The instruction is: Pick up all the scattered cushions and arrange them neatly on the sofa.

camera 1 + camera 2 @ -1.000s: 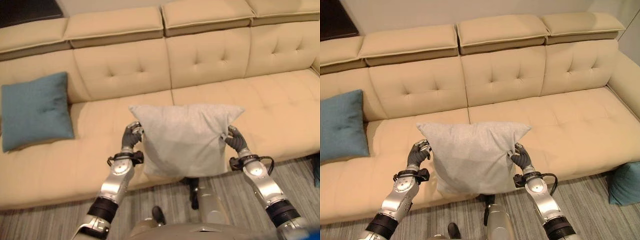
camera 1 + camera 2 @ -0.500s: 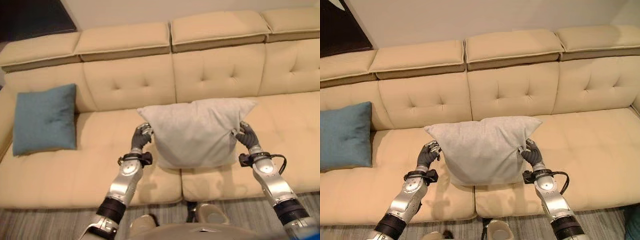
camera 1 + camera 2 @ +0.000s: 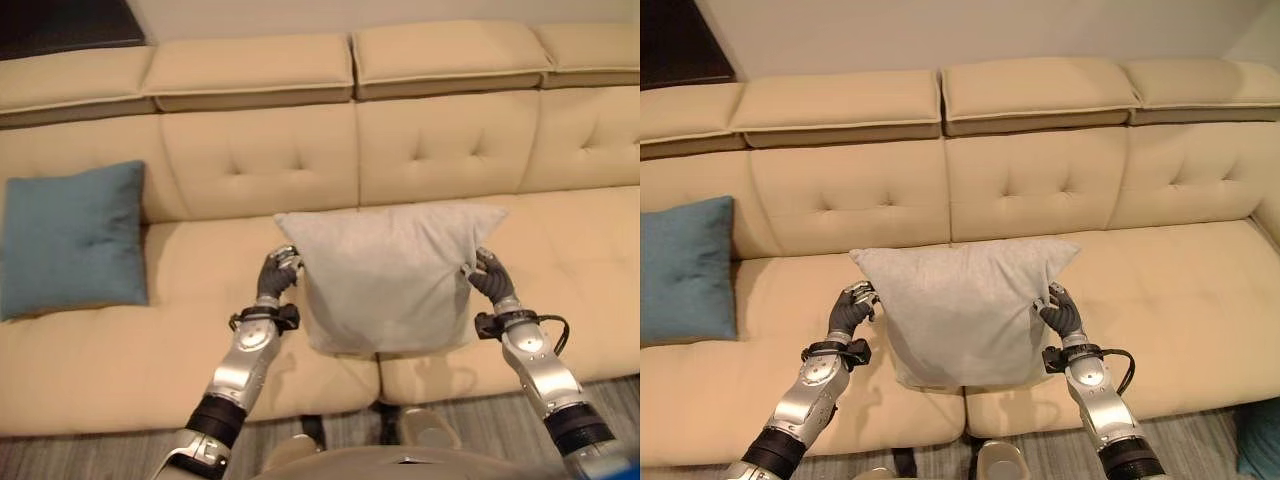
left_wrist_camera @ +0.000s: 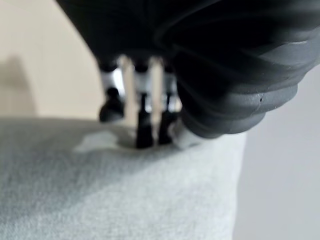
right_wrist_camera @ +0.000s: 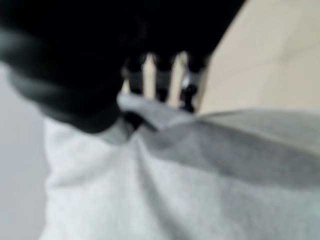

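**Grey cushion held up over the sofa seat**

The grey cushion (image 3: 390, 275) is square and soft, with a fine woven cloth and pointy top corners. It hangs upright in front of the sofa (image 3: 450, 150), over the front part of the seat. The left hand (image 3: 277, 275) pinches its left edge and the right hand (image 3: 488, 280) pinches its right edge, fingers curled into the cloth.

The sofa is tan and smooth, with button dents in its back and flat pads along the top. A blue cushion (image 3: 72, 240) with a rougher weave leans against the sofa back, well to the left of the grey one.

The left wrist view shows dark fingertips (image 4: 144, 135) pressed into the grey cloth, and the right wrist view shows the cloth bunched in folds at the fingers (image 5: 161, 92). The right eye view shows a bit of another blue cushion (image 3: 1260, 440) on the floor by the sofa's right end.

Since half a second ago the grey cushion sits a little lower, and both hands still grip it.
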`<state>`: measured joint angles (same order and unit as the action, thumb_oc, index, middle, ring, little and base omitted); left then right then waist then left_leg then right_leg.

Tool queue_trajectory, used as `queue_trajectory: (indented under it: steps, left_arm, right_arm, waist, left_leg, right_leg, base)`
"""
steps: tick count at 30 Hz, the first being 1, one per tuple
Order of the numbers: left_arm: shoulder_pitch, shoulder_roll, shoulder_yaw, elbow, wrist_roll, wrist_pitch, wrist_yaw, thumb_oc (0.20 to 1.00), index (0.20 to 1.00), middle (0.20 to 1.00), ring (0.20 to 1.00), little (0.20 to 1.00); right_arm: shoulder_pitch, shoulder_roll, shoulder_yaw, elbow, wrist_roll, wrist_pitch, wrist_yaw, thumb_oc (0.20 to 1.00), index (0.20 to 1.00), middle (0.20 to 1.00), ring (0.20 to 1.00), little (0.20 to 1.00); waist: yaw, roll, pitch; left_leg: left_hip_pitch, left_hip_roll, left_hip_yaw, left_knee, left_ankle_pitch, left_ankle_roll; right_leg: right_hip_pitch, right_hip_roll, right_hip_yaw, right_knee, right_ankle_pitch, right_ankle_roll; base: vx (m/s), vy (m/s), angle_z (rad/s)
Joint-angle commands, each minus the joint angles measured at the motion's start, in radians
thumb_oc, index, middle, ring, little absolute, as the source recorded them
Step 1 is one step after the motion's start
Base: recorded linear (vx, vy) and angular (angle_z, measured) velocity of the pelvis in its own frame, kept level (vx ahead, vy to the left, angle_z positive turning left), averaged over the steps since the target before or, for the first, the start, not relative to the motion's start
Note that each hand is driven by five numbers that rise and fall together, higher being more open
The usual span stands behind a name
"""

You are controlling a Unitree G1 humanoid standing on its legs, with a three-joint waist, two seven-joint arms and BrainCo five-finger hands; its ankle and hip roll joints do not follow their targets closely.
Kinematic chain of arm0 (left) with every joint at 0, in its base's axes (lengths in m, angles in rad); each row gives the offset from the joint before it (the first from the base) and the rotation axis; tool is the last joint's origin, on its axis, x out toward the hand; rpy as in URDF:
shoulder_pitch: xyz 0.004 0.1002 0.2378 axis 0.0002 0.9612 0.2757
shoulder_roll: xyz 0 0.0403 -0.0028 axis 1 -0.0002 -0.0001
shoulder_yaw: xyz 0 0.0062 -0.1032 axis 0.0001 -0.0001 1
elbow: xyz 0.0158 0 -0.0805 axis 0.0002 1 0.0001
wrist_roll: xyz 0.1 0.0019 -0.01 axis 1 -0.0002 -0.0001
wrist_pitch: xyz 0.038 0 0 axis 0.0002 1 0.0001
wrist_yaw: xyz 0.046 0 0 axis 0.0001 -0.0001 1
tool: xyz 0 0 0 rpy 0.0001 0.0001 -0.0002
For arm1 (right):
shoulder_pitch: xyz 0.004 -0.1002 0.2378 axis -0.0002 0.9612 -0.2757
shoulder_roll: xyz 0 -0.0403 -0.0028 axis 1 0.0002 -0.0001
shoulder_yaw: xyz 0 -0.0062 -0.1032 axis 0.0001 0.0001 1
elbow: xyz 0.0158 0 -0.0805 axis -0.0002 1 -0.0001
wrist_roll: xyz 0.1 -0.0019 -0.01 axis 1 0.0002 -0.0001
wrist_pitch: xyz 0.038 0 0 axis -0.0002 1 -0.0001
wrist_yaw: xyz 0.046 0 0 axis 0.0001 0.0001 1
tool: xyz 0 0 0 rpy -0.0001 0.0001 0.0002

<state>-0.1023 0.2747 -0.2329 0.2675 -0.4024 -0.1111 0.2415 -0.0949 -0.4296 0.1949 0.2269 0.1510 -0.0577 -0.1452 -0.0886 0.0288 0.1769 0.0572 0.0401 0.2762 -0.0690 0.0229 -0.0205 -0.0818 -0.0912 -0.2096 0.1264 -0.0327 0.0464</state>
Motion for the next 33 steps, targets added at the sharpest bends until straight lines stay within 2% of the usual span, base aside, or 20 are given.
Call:
queue_trajectory:
  steps: [1, 7, 10, 14, 15, 17, 22, 23, 33]
  left_arm:
    - [-0.126, 0.01, -0.028, -0.14, 0.038, -0.093, 0.005, 0.2, 0.2, 0.2, 0.2, 0.2]
    - [-0.294, 0.021, -0.045, -0.145, 0.017, -0.122, 0.07, 0.2, 0.2, 0.2, 0.2, 0.2]
    - [-0.419, 0.05, -0.062, -0.116, 0.009, -0.14, 0.118, 0.2, 0.2, 0.2, 0.2, 0.2]
    - [-0.551, 0.073, -0.09, -0.046, -0.004, -0.155, 0.155, 0.2, 0.2, 0.2, 0.2, 0.2]
    - [-0.553, 0.073, -0.09, -0.044, -0.005, -0.156, 0.155, 0.2, 0.2, 0.2, 0.2, 0.2]
    - [-0.69, 0.087, -0.128, 0.047, -0.03, -0.161, 0.18, 0.2, 0.2, 0.2, 0.2, 0.2]
    - [-0.854, 0.101, -0.181, 0.147, -0.039, -0.165, 0.198, 0.2, 0.2, 0.2, 0.2, 0.2]
    - [-0.942, 0.111, -0.193, 0.188, -0.04, -0.172, 0.21, 0.2, 0.2, 0.2, 0.2, 0.2]
    - [-1.138, 0.127, -0.223, 0.25, -0.057, -0.187, 0.228, 0.2, 0.2, 0.2, 0.2, 0.2]
  right_arm:
    - [-0.176, 0.05, 0.043, -0.128, -0.013, -0.106, -0.01, 0.2, 0.2, 0.2, 0.2, 0.2]
    - [-0.371, 0.041, 0.099, -0.143, 0.0, -0.112, -0.05, 0.2, 0.2, 0.2, 0.2, 0.2]
    - [-0.504, 0.018, 0.137, -0.128, 0.0, -0.111, -0.081, 0.2, 0.2, 0.2, 0.2, 0.2]
    - [-0.652, -0.019, 0.175, -0.087, -0.01, -0.106, -0.117, 0.2, 0.2, 0.2, 0.2, 0.2]
    - [-0.654, -0.019, 0.175, -0.086, -0.01, -0.106, -0.117, 0.2, 0.2, 0.2, 0.2, 0.2]
    - [-0.789, -0.03, 0.212, -0.014, -0.019, -0.096, -0.154, 0.2, 0.2, 0.2, 0.2, 0.2]
    - [-0.927, -0.038, 0.241, 0.08, -0.029, -0.097, -0.196, 0.2, 0.2, 0.2, 0.2, 0.2]
    - [-0.99, -0.047, 0.254, 0.121, -0.024, -0.101, -0.215, 0.2, 0.2, 0.2, 0.2, 0.2]
    - [-1.128, -0.043, 0.282, 0.198, -0.02, -0.108, -0.251, 0.2, 0.2, 0.2, 0.2, 0.2]
  waist:
    - [0.021, -0.055, -0.048]
    - [0.035, -0.048, 0.003]
    - [0.041, -0.05, 0.053]
    - [0.04, -0.051, 0.078]
    - [0.039, -0.051, 0.077]
    - [0.034, -0.046, 0.078]
    - [0.033, -0.038, 0.087]
    - [0.031, -0.034, 0.09]
    - [0.024, -0.007, 0.085]
  left_leg:
    - [-0.024, 0.008, 0.023, 0.071, -0.03, -0.062]
    - [-0.116, 0.02, 0.016, 0.106, -0.025, -0.073]
    - [-0.208, 0.029, 0.003, 0.166, -0.025, -0.076]
    - [-0.31, 0.034, -0.013, 0.207, -0.021, -0.074]
    - [-0.313, 0.034, -0.013, 0.209, -0.022, -0.074]
    - [-0.373, 0.037, -0.022, 0.2, -0.004, -0.074]
    - [-0.424, 0.038, -0.04, 0.197, 0.013, -0.075]
    - [-0.445, 0.038, -0.047, 0.194, 0.017, -0.075]
    - [-0.496, 0.027, -0.059, 0.183, 0.031, -0.077]
  right_leg:
    - [0.056, -0.081, 0.015, -0.085, 0.05, 0.117]
    - [-0.026, -0.088, -0.007, -0.073, 0.055, 0.111]
    - [-0.114, -0.09, -0.006, -0.028, 0.058, 0.102]
    - [-0.221, -0.085, 0.0, 0.026, 0.058, 0.096]
    - [-0.224, -0.086, 0.0, 0.027, 0.058, 0.096]
    - [-0.304, -0.079, 0.011, 0.041, 0.066, 0.096]
    - [-0.366, -0.075, 0.024, 0.05, 0.075, 0.097]
    - [-0.394, -0.075, 0.029, 0.055, 0.078, 0.099]
    - [-0.463, -0.08, 0.052, 0.061, 0.091, 0.104]
  base:
    - [0.04, 0.013, 0.07]
    - [-0.09, -0.026, 0.12]
    - [-0.17, -0.051, 0.1]
    - [-0.11, -0.038, 0.03]
    - [-0.03, -0.03, 0.07]
    - [-0.04, -0.03, 0.06]
    - [0.0, 0.0, 0.0]
    - [0.0, 0.0, 0.0]
    - [0.02, 0.012, -0.04]
